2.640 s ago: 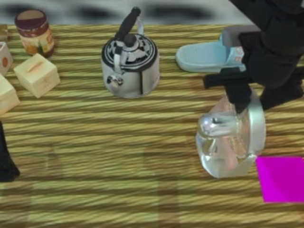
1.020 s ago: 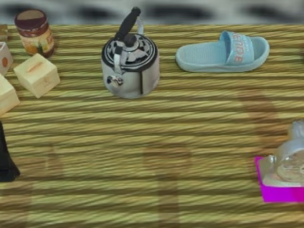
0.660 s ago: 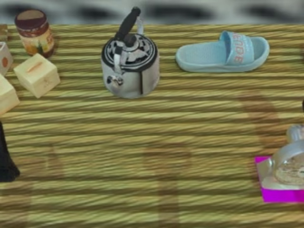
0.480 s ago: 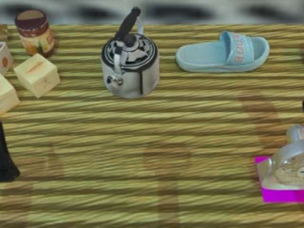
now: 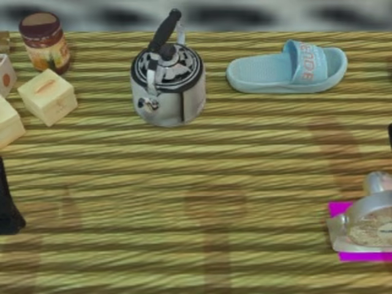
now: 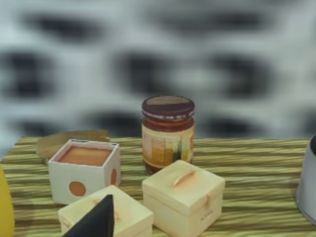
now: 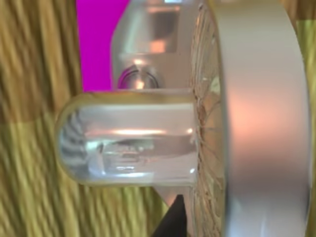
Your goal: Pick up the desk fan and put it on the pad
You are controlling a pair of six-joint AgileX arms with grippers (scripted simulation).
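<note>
The desk fan [image 5: 370, 224], shiny silver with a round ring guard and tan mesh face, sits at the table's right edge over the magenta pad [image 5: 338, 209]. Its blocky base [image 5: 337, 234] rests on the pad. In the right wrist view the fan's motor housing [image 7: 128, 138] and ring [image 7: 261, 128] fill the picture, with the pad [image 7: 96, 39] behind them. A dark tip of my right gripper [image 7: 173, 222] shows close against the fan. Only a sliver of the right arm [image 5: 389, 136] shows from above. My left arm [image 5: 7, 211] is parked at the left edge.
A silver-and-black kettle [image 5: 167, 79] stands at the back middle and a light blue slipper [image 5: 286, 67] at the back right. A jar [image 5: 44, 41] and wooden boxes [image 5: 48, 96] cluster at the back left. These also appear in the left wrist view: jar [image 6: 168, 133], boxes [image 6: 183, 197].
The fan went from the middle right of the table onto the pad, and the right arm left the top view. In the last half second the fan sank lower and its face turned flatter.
</note>
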